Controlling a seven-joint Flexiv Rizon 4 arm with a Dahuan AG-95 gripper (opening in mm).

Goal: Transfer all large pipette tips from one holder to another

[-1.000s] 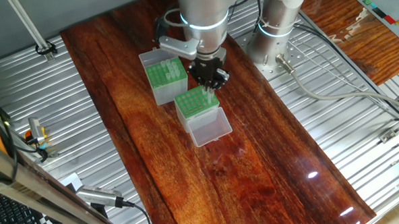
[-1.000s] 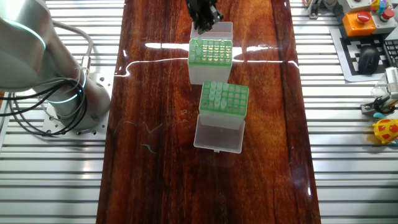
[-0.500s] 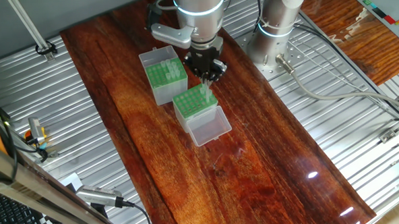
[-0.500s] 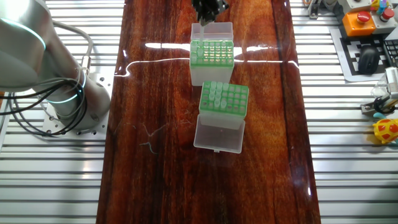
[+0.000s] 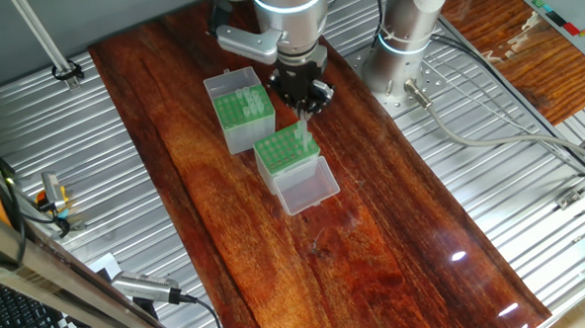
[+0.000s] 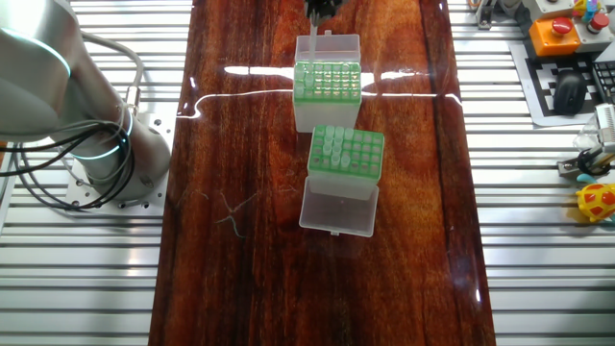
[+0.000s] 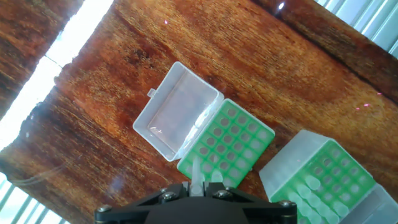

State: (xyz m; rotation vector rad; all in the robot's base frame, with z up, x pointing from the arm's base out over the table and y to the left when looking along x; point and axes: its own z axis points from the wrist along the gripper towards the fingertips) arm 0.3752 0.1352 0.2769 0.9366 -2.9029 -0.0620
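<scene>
gripper (image 5: 304, 102) hangs above the clear-sided holder (image 5: 282, 152), fingers closed on one pipette tip (image 5: 302, 136); nothing stands between the boxes. its clear lid (image 5: 308, 187) lies open on the wooden table (image 5: 375, 239). grey-sided holder (image 5: 241, 112) just beside, tips seated in its grid.

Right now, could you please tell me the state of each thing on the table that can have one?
Black metal fingers: shut on one tip.
Pale translucent conical pipette tip: gripped at its wide end, point down, above the clear-sided box.
Small clear-sided box with a green hole-grid top: lid open and flat on the table, most holes empty, tips along one edge.
Grey-sided box with a green hole-grid top: lid open.
</scene>
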